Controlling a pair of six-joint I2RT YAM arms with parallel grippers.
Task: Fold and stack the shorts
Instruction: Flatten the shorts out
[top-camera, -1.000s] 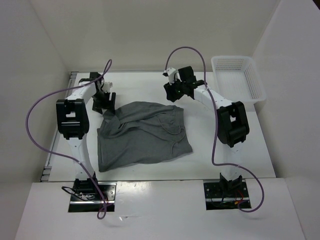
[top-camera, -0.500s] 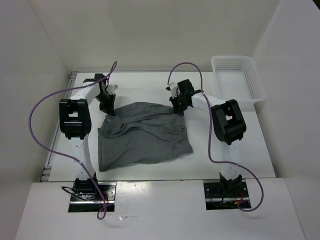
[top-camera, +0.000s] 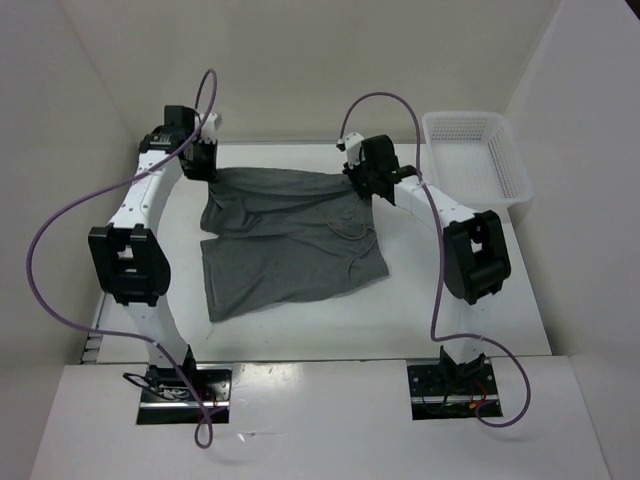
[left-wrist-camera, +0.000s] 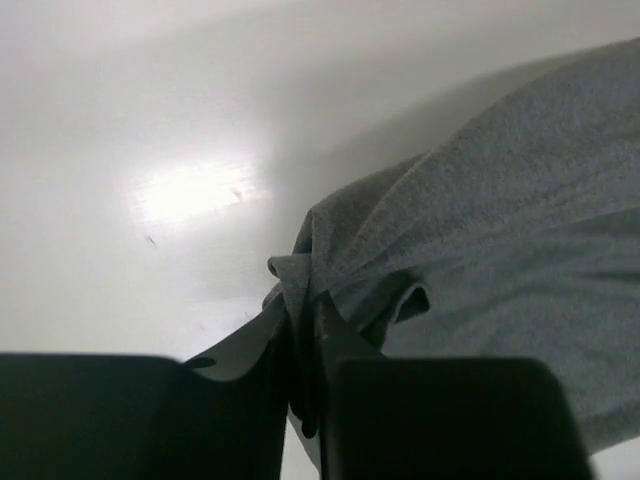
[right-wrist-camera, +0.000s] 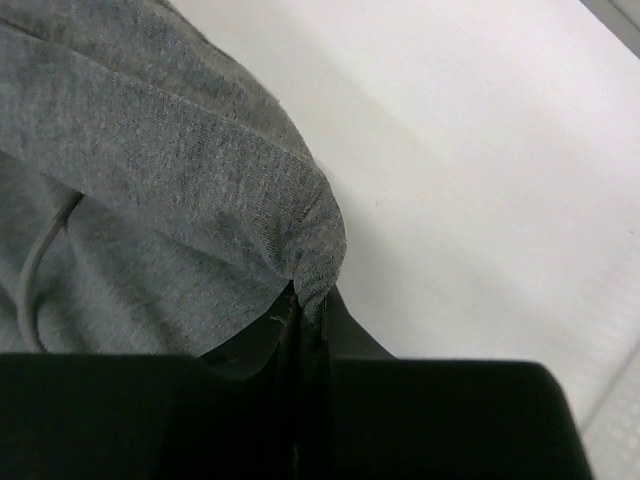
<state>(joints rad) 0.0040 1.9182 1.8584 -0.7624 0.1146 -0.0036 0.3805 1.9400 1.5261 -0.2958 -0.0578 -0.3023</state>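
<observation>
Left tool (left-wrist-camera: 300, 325) and right tool (right-wrist-camera: 305, 300) are pinched on the two far corners of the shorts (top-camera: 290, 245).

Each tool is closed almost fully, with only a thin bunch of grey cloth caught between its jaws. The right tool's corner is held just beside the basket (top-camera: 470, 118), and the left tool's corner well away from it on the other side. The far edge is stretched between them and lifted, while the rest of the shorts is draped onto the tabletop (top-camera: 400, 325), farther from the basket and toward the arm bases. For a clean fold, both corners are best carried at equal height and pace, with the edge drawn taut so that no crease is trapped. The held edge should be laid square onto the near edge before either pinch is released. Uneven travel would likely leave the cloth skewed.
</observation>
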